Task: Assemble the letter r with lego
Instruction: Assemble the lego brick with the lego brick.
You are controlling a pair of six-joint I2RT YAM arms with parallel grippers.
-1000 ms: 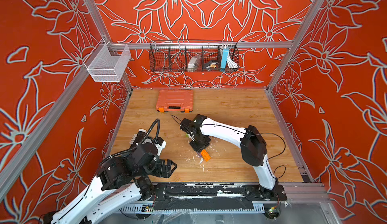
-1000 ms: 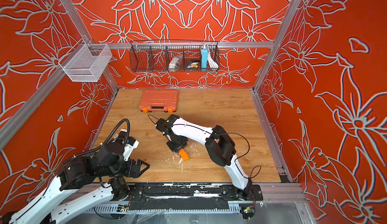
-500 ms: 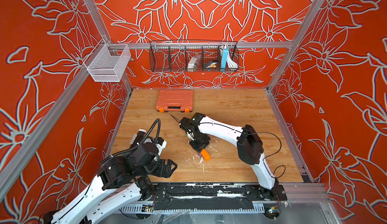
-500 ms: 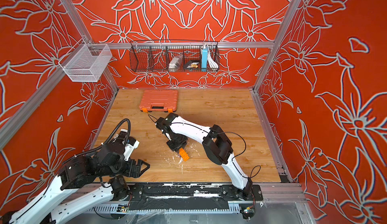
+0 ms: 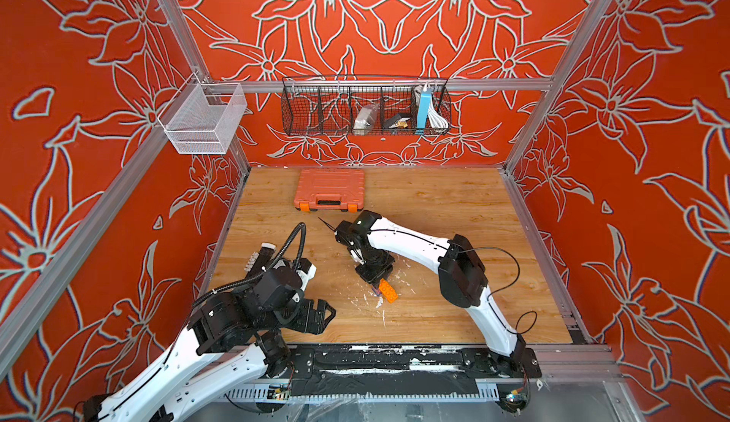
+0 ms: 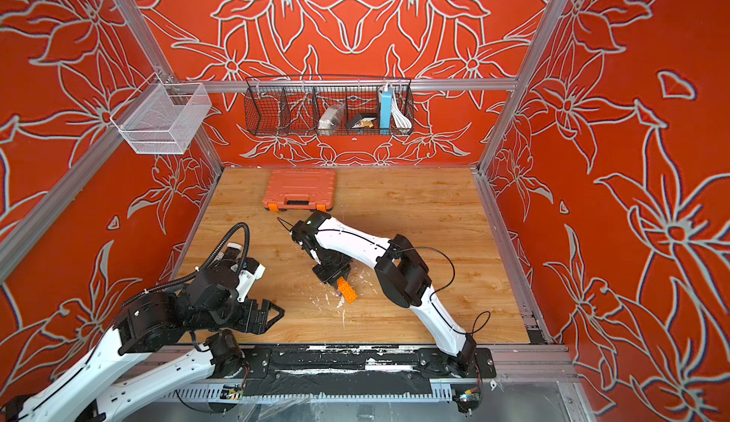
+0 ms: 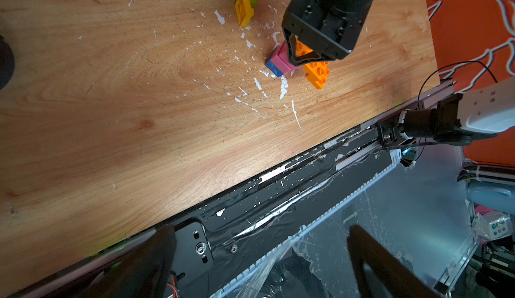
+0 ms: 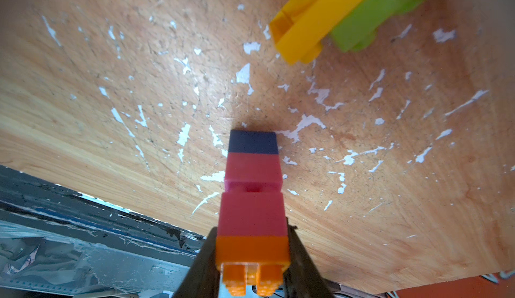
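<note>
Right fingers [image 8: 199, 271] clamped orange studded plastic brick [image 8: 252, 247] onto pink-and-blue brick stack [image 8: 252, 187], presumably seating it; left fingers [image 7: 150, 266] gaped idle.

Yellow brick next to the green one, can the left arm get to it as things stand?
Probably, though tightly. The left tool is open and empty, with bare tabletop between it and the yellow brick. But the right arm, holding the orange-topped stack, hangs close over that brick.
</note>
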